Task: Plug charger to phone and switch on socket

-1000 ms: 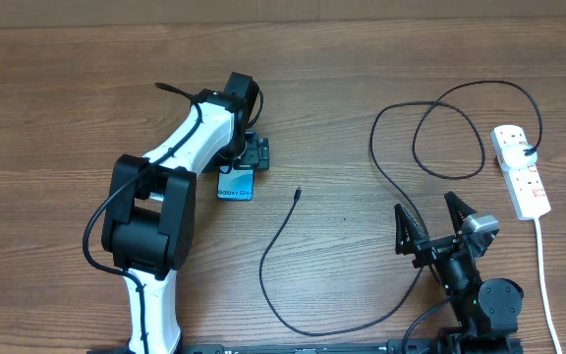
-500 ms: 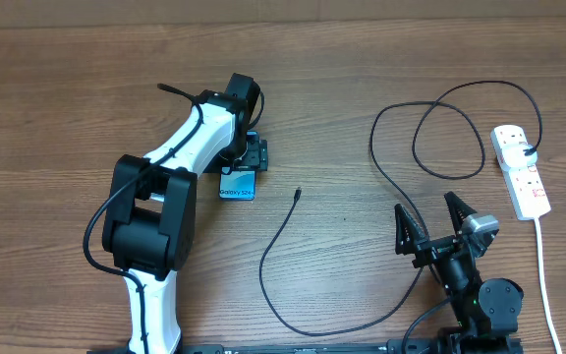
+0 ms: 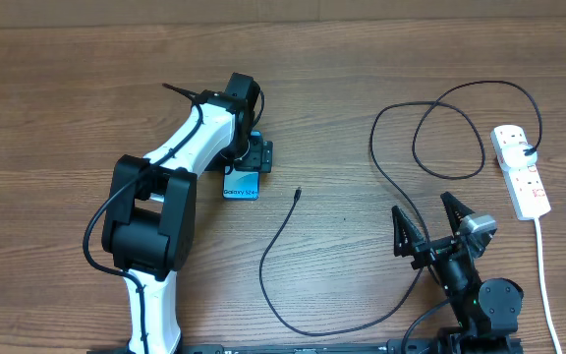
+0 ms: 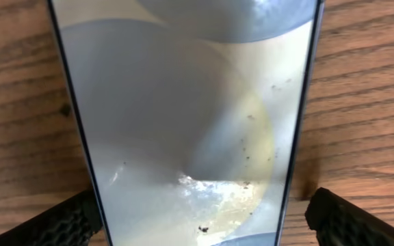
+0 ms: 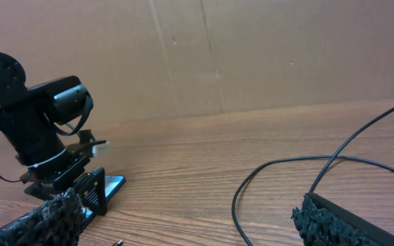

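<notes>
The left gripper (image 4: 200,217) stands with its black, rough-textured fingers (image 4: 63,222) spread to either side of the slim black-edged smartphone with a pale glossy screen (image 4: 183,123). The left finger lies against the phone's edge, while a strip of bare wood shows between the phone and the right finger, so the jaws straddle it without clamping. From overhead, the white-and-black left arm (image 3: 190,147) reaches over the phone, whose blue lower end sticks out flat on the brown wood-grain table (image 3: 67,79).

Just to the phone's right lies the tiny black plug tip (image 3: 298,193) of the long thin black charger cable (image 3: 261,273), apart from the phone. The cable curves down toward the near edge, sweeps right, climbs, loops, and ends at the white elongated power strip with red switches (image 3: 521,169) at the far right, whose white cord (image 3: 543,275) trails toward the near edge.

The right gripper (image 3: 421,205) is raised above the table near the table's front, jaws wide apart and empty, with the cable running just beside it.
</notes>
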`<state>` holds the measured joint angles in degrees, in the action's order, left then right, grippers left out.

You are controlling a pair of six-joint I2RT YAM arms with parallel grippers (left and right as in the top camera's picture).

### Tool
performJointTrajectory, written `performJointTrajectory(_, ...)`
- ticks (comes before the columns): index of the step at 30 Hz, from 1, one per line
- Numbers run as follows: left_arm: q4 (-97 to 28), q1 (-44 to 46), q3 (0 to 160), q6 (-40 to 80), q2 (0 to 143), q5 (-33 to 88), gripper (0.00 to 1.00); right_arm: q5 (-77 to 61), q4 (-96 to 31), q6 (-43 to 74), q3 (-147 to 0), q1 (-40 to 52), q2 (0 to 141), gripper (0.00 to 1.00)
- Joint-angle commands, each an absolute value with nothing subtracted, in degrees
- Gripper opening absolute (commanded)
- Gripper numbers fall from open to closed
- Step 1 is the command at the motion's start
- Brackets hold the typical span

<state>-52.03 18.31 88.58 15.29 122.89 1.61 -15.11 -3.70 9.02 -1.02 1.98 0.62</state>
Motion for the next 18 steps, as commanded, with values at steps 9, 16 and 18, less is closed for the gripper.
performJointTrajectory(9,-51.0,18.6,87.1,13.4,123.8,10.7,0.74,-22.2,-3.3,27.8,-0.4,2.2,3.2,1.00)
performJointTrajectory(16,-50.9,18.4,87.1,14.2,123.8,14.6,0.74,-30.6,-6.6,33.8,-5.6,2.2,18.5,1.00)
performJointTrajectory(18,-50.5,18.3,87.1,15.3,123.8,15.1,0.76,-31.9,-8.1,31.2,-11.3,2.2,25.8,1.00)
